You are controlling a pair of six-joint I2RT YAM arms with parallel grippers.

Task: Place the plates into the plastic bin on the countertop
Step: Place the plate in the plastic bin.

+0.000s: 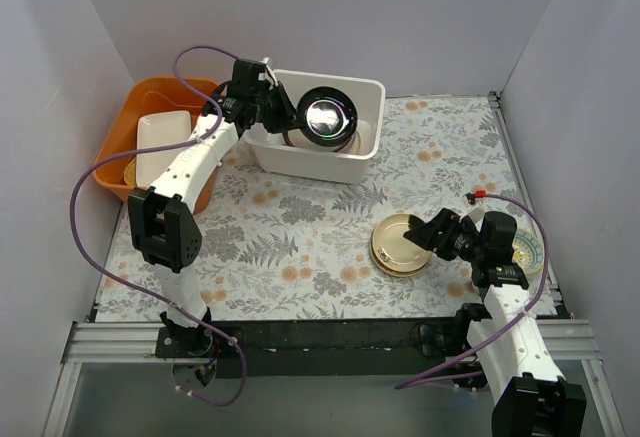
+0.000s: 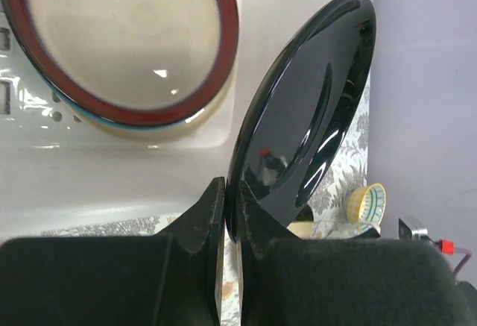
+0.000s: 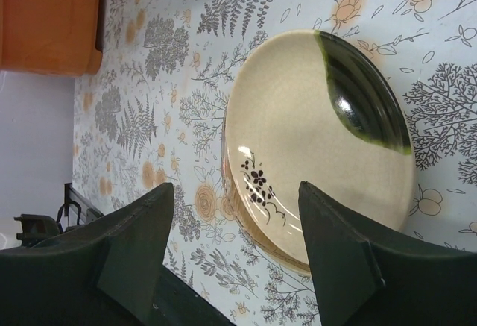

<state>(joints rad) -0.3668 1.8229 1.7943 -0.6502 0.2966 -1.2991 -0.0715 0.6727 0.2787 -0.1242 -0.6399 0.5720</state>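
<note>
The left pincer (image 2: 227, 192), clamped on the glossy black plate (image 2: 305, 117) by its rim over the plastic bin (image 2: 112, 184), should tilt it flat before releasing; the right pincer (image 3: 235, 192) hangs wide open, empty.

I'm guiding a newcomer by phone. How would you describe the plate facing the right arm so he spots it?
On the fern-printed countertop, go to the near right, just ahead of the open right fingers. The cream plate lies flat there, with a dark glossy patch at one edge and a dark flower sprig, unlike the all-black plate over the white bin.
</note>
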